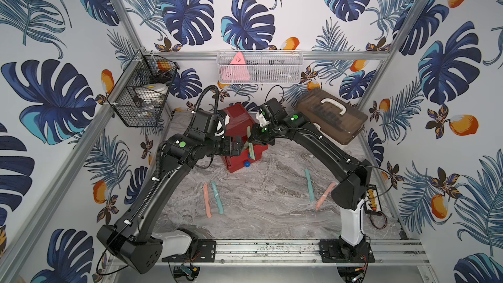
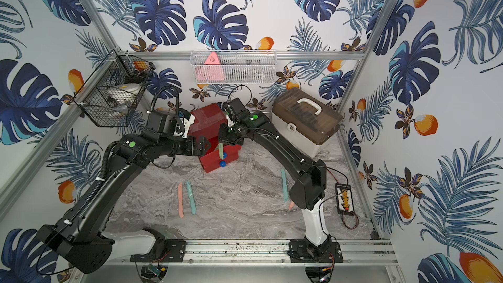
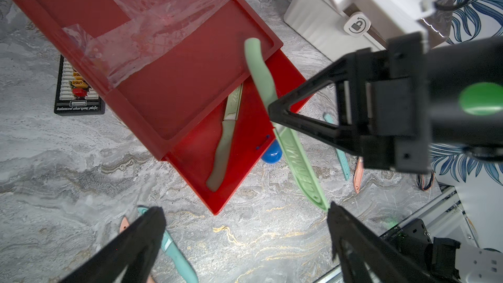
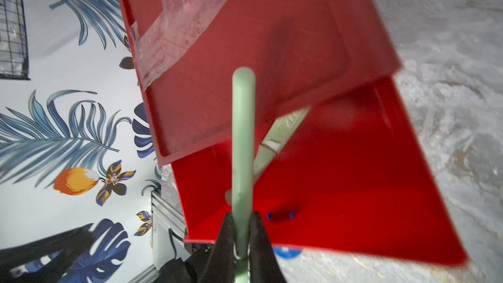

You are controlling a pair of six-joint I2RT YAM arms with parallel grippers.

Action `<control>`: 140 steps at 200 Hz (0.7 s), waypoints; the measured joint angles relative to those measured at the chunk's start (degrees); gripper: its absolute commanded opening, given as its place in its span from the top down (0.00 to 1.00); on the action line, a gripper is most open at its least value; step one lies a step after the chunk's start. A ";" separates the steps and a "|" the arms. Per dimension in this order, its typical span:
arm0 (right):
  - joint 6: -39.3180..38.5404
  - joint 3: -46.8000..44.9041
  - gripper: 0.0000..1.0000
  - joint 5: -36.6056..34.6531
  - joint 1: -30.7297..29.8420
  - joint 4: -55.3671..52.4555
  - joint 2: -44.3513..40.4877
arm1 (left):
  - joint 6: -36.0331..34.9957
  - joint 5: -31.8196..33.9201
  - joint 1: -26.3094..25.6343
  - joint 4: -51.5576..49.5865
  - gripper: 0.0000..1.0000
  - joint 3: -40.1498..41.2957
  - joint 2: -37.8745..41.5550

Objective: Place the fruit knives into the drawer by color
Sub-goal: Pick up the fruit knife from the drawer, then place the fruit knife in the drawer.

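Observation:
The red drawer chest (image 1: 236, 121) stands at the back middle, its upper blue-knobbed drawer (image 3: 196, 159) pulled out. One light green fruit knife (image 3: 225, 142) lies inside it. My right gripper (image 4: 241, 217) is shut on a second light green fruit knife (image 3: 298, 156), holding it by its middle, slanted above the open drawer. My left gripper (image 3: 245, 210) hangs open and holds nothing, just left of the drawer. The held knife's tip shows close to one left fingertip (image 3: 333, 213). On the table lie a pink knife (image 1: 207, 200) beside a teal knife (image 1: 217, 197), and another teal knife (image 1: 309, 185) near a pink knife (image 1: 324, 196).
A beige case (image 1: 330, 117) with a brown lid and white handle stands right of the chest, behind my right arm. A black charging plate (image 1: 373, 197) lies at the right table edge. A black wire basket (image 1: 144, 91) and a white mesh basket (image 1: 258, 68) hang on the walls.

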State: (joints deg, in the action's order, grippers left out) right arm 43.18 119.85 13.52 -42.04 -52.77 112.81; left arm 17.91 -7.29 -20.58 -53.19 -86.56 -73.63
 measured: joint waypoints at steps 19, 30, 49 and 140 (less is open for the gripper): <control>7.54 -5.14 1.00 -1.62 0.07 0.81 -4.79 | 0.00 -0.07 0.02 0.02 0.01 0.00 0.00; 12.20 -7.48 1.00 -2.10 0.09 1.51 -6.34 | 0.02 -0.22 0.04 0.04 0.01 0.00 0.00; 20.22 -9.64 1.00 -2.23 0.20 2.01 -6.84 | 0.02 -0.33 0.04 0.04 0.01 0.00 0.02; 38.71 -10.10 1.00 3.52 2.10 11.54 -2.84 | 0.04 -0.66 0.04 0.07 0.01 0.13 0.79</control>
State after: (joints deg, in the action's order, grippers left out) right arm 81.89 109.75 17.04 -39.94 -41.23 109.97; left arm 17.96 -7.94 -20.53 -53.12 -86.43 -72.84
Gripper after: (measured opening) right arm 0.106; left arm 0.989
